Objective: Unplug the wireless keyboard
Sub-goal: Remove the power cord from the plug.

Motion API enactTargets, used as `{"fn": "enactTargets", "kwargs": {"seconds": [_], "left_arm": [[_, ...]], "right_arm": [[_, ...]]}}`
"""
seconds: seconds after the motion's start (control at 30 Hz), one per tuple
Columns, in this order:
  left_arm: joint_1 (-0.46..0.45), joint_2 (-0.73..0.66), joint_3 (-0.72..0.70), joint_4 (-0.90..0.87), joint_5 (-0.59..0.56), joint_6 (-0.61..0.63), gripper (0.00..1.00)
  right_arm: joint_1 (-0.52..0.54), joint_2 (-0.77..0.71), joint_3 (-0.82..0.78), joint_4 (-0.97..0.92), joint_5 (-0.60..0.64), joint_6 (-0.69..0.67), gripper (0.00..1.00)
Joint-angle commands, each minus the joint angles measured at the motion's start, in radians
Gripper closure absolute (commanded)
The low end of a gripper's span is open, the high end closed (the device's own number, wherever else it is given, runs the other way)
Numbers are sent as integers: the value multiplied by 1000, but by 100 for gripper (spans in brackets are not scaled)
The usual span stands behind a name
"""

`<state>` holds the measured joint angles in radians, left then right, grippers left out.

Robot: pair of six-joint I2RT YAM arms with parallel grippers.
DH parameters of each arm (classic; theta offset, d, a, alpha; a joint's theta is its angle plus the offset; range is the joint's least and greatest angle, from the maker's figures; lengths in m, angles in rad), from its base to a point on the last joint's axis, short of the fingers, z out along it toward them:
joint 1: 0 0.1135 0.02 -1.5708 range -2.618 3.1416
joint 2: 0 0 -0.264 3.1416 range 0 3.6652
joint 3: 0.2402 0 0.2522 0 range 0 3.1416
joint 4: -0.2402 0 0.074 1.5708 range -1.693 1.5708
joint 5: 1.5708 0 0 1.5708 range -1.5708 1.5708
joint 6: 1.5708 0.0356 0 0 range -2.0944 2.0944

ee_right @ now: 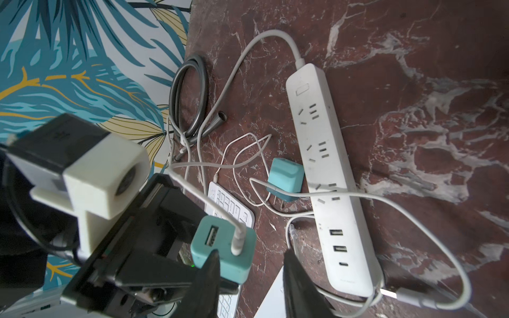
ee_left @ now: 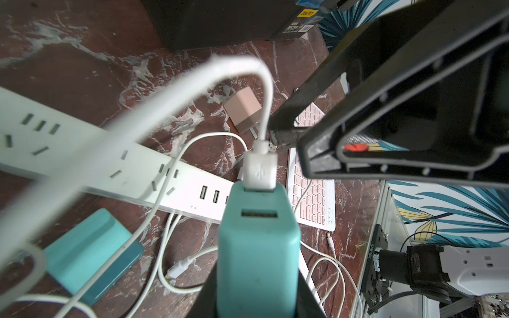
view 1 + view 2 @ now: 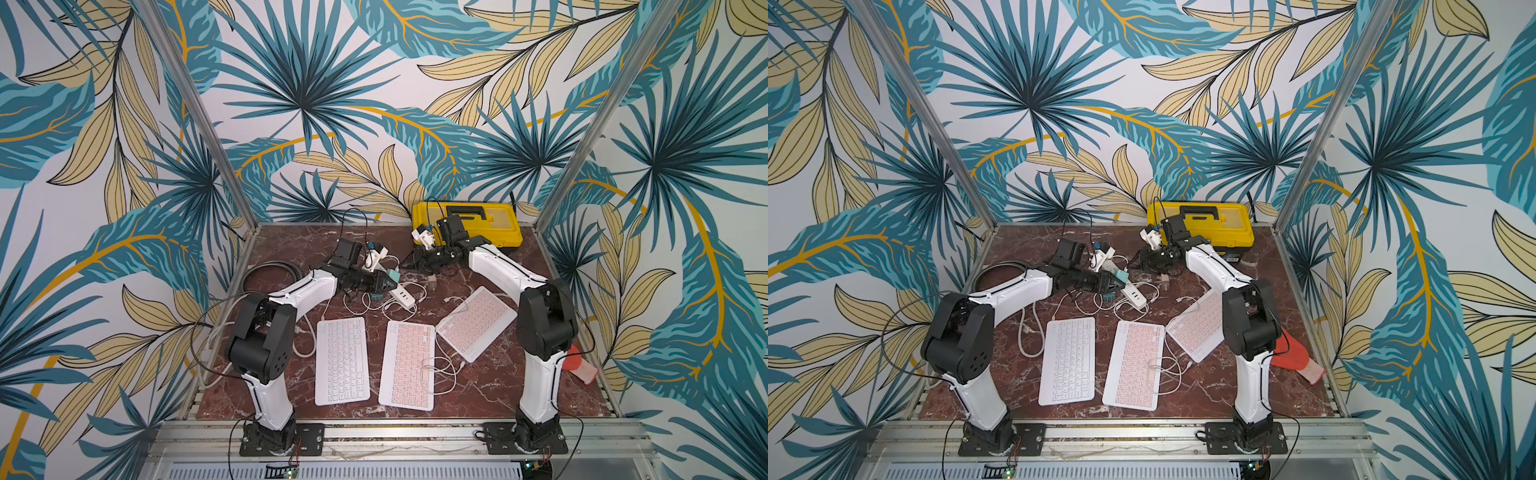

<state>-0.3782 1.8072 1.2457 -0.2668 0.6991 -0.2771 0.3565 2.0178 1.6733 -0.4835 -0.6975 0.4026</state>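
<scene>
Glossy marble tabletop (image 3: pixel 490 386); matt plastic charger (image 2: pixel 256 247)

Both arms reach forward, elbows bent. The left gripper (image 3: pixel 386 284) is clamped tight; the right gripper (image 1: pixel 252 257), just beside it, stands parted.

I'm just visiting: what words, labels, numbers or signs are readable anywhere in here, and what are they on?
USB trident sign, no words: on the white USB plug in the teal charger.
Yellow sticker on the toolbox base: blurred, unreadable.
White label on the black mounting plate: characters too small to read.
Key legends on the keyboards: too small.
Faint print on the power strip: too small.
</scene>
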Motion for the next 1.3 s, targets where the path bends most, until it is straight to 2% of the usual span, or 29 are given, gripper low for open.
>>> {"fn": "enactTargets", "kwargs": {"seconds": [0.0,0.37,0.63,0.97,1.1,1.2,1.27], "left_arm": [[-15,-19,-12,18,-30,-8,100],[-24,-21,-16,18,-48,-21,100],[-25,-23,-12,19,-64,-33,100],[-39,-43,-15,18,-30,4,100],[-42,-45,-33,18,-20,9,100],[-59,-58,-60,18,7,61,100],[-72,-67,-79,17,29,96,100]], "right_arm": [[20,-4,5,21,60,60,64],[64,51,52,-13,98,108,76],[67,65,62,-46,116,113,81],[65,88,50,-21,100,123,87],[38,69,19,43,102,183,89],[18,80,30,63,62,214,90],[13,92,65,17,69,186,91]]}}
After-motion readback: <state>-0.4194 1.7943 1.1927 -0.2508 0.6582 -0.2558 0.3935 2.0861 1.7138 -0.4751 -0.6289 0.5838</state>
